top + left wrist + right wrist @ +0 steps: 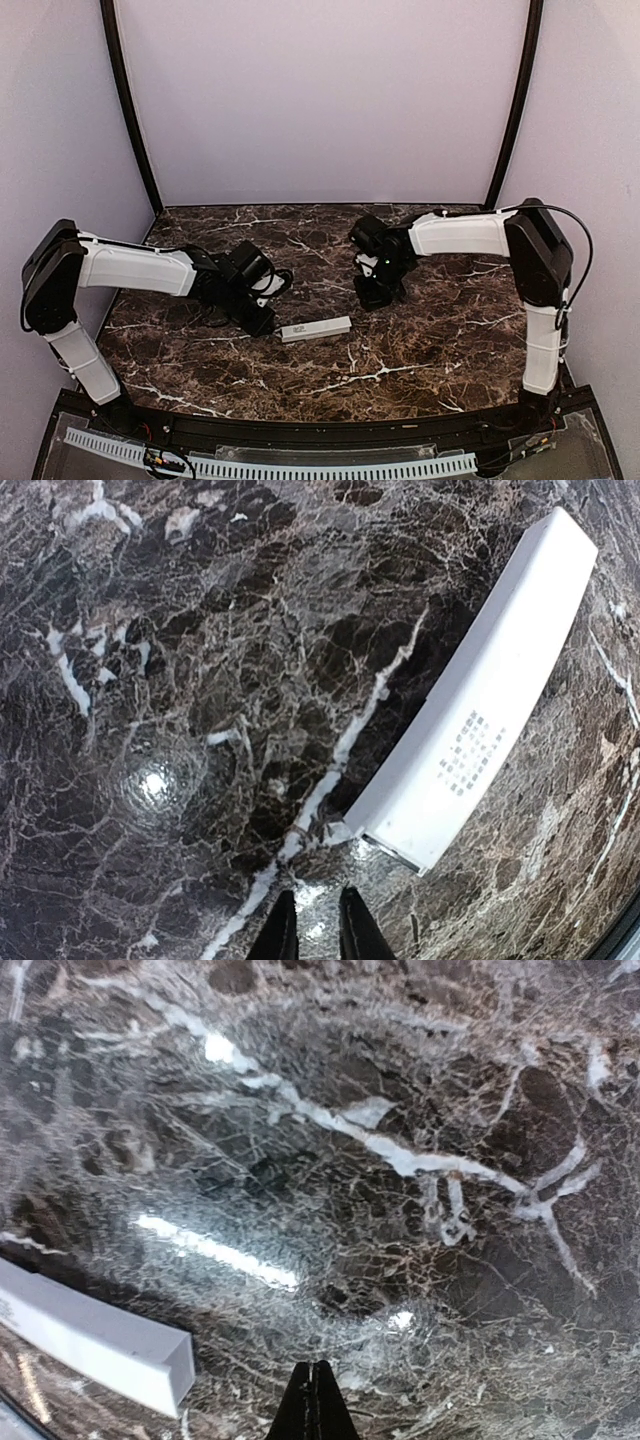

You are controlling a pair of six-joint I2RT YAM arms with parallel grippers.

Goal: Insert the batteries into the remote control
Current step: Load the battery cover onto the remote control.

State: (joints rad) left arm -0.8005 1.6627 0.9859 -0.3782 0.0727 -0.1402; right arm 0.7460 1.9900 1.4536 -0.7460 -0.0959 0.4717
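The remote control (316,328) is a slim white bar lying flat at the table's middle, with a small grey printed patch on its upper face. In the left wrist view the remote control (480,700) runs diagonally, its near end just right of and beyond my left gripper (312,925). That gripper's fingers stand narrowly open with only marble between them. My left gripper (266,318) sits at the bar's left end. My right gripper (374,294) hovers behind the bar's right end, shut and empty (313,1405); the remote control (90,1345) lies to its left. No batteries are in view.
Dark veined marble table (420,350) inside pale walls, with black corner posts (130,110) at the back. A black front rail (330,425) runs along the near edge by the arm bases.
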